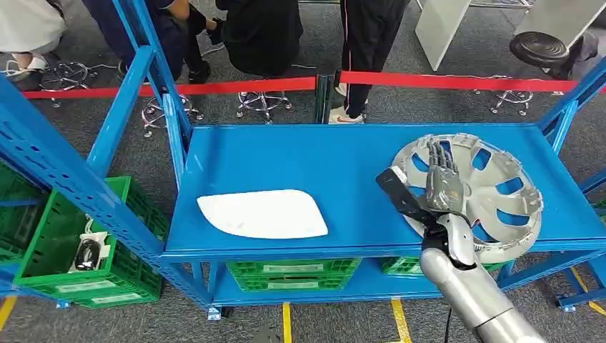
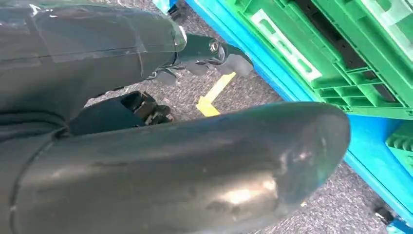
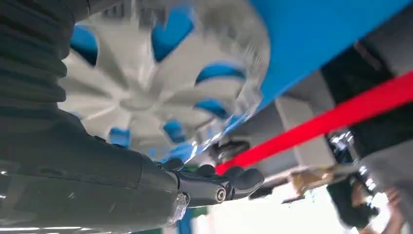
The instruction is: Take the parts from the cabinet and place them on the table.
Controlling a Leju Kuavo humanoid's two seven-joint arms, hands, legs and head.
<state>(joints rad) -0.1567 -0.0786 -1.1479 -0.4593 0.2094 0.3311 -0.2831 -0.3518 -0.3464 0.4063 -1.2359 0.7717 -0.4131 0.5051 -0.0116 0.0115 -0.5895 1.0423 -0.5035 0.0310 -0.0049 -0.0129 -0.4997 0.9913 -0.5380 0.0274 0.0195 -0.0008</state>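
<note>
A white flat part (image 1: pixel 261 213) is lying on the left half of the blue table (image 1: pixel 343 153), apparently already delivered. Further right, a silver wheel cover (image 1: pixel 486 187) is sitting on the table's right end, its near rim overhanging the front edge. The right hand (image 1: pixel 439 187) is reaching over its near-left portion, fingers extended and apart, seemingly gripping nothing. The left hand (image 2: pixel 204 56) is hanging near the floor, fingers open and extended, holding nothing.
</note>
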